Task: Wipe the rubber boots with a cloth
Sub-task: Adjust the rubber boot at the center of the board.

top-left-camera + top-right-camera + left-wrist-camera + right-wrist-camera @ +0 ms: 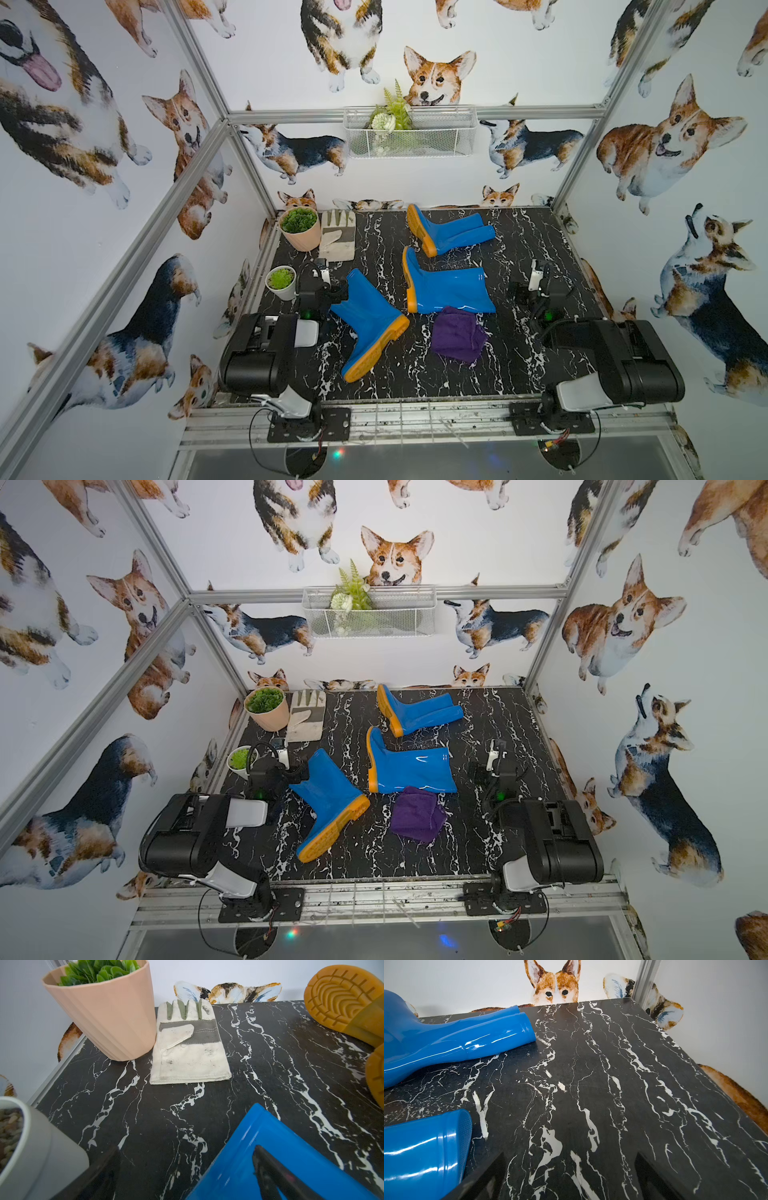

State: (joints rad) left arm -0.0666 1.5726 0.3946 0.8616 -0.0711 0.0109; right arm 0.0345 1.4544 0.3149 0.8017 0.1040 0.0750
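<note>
Nearest the arm bases, the cloth (457, 336) lies crumpled on the black marble table (519, 361), its far edge against the middle boot (451, 289). To its left the near boot (371, 322) lies on its side, long axis diagonal. The foot is at the near end, the sole faces near right, and the shaft mouth is at far left. There the left gripper (185, 1149) stands spread wide, one finger over the shaft, clasping nothing. Right gripper (570, 1155) also spread wide, over bare table. Small white pot (284, 293) at left edge: green succulent on pebbles. Middle boot lies flat, sole left, shaft mouth right. Farther back, the far boot lies on its side, same heading. Far left corner: peach pot (305, 241) with a leafy green plant, work glove (337, 237) just beside. Back wall: wire basket (436, 137) holding fern fronds and white flowers.
</note>
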